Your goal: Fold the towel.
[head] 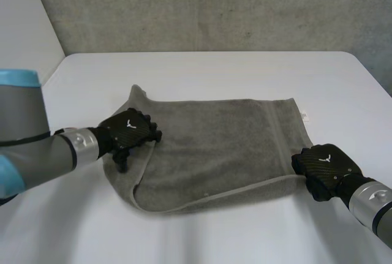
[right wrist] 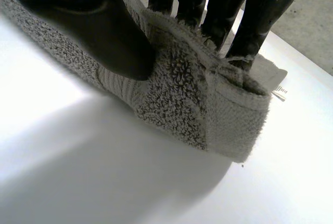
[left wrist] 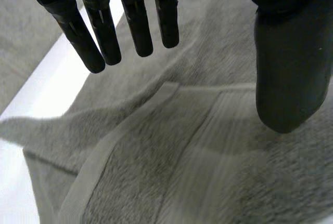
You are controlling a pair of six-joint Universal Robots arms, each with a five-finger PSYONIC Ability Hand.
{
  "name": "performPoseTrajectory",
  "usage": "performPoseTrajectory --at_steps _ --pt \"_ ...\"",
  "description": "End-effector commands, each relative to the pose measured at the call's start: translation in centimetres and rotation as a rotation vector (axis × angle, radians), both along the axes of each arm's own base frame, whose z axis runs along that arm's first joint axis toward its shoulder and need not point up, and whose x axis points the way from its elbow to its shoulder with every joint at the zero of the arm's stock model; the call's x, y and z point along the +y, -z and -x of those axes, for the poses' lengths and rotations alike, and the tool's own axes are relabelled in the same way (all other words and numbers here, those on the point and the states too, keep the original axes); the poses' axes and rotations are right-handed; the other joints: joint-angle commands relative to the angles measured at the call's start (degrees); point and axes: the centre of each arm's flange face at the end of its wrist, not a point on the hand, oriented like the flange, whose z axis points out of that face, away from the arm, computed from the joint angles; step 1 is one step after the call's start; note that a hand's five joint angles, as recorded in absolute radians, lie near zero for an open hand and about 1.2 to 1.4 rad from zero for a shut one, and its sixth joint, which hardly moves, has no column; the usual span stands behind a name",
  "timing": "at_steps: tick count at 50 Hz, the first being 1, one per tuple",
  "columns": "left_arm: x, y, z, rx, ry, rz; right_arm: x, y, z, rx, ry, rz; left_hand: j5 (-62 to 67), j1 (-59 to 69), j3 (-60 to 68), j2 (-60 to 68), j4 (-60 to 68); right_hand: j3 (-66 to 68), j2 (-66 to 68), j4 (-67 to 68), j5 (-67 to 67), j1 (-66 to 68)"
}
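A grey towel [head: 220, 147] lies spread on the white table [head: 214, 74], with its near edge doubled over. My left hand [head: 130, 128] rests over the towel's left edge. In the left wrist view its fingers [left wrist: 104, 31] are straight above the towel [left wrist: 208, 172], with the thumb held apart, so the hand is open. My right hand [head: 323, 161] is at the towel's near right corner. In the right wrist view its thumb [right wrist: 93, 21] and fingers pinch a bunched fold of the towel [right wrist: 218, 104] just above the table.
A small white label [head: 304, 116] sticks out at the towel's far right corner. A grey wall [head: 214, 7] stands behind the table's far edge. Bare table surrounds the towel on all sides.
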Motion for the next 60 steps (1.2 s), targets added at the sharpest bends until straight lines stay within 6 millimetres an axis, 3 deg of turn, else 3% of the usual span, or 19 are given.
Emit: performPoseTrajectory --at_steps 1,8,18,27,31,33,38,60 --pt "-2.7 1.1 0.5 -0.038 -0.038 -0.054 0.2 0.2 0.0 -0.001 -0.001 -0.009 -12.51 -2.55 -2.53 -2.4 -2.59 4.03 6.16 3.94 3.31 5.19" --pt "-3.4 1.7 1.1 -0.052 -0.028 -0.107 0.1 0.3 0.0 0.0 -0.002 -0.006 -12.18 -2.21 -2.19 -2.06 -2.26 4.03 6.16 3.94 3.31 5.19" --pt "-3.2 1.3 1.1 -0.059 -0.027 -0.148 0.0 0.3 0.1 0.01 -0.003 0.001 5.3 15.26 15.28 15.41 15.22 4.03 6.16 3.94 3.31 5.19" --pt "-3.0 1.4 1.0 -0.066 -0.026 -0.152 0.1 0.7 0.0 0.022 -0.013 -0.01 5.99 15.96 15.98 16.1 15.91 4.03 6.16 3.94 3.31 5.19" --pt "-3.0 1.3 1.0 -0.066 -0.026 -0.15 0.1 0.7 0.0 0.025 -0.015 -0.009 4.64 14.61 14.63 14.76 14.57 4.03 6.16 3.94 3.31 5.19" --pt "-3.0 1.2 1.0 -0.059 -0.026 -0.151 0.1 0.7 0.0 0.026 -0.016 -0.008 -10.93 -0.96 -0.94 -0.81 -1.01 4.03 6.16 3.94 3.31 5.19" --pt "-3.0 0.8 1.2 -0.053 -0.024 -0.14 0.2 0.8 0.0 0.025 -0.016 -0.014 -19.05 -9.08 -9.06 -8.93 -9.12 4.03 6.16 3.94 3.31 5.19" --pt "-3.6 1.5 1.7 -0.072 -0.062 -0.135 0.1 0.8 0.1 0.049 -0.028 -0.001 -15.88 -5.91 -5.9 -5.77 -5.96 4.03 6.16 3.94 3.31 5.19"
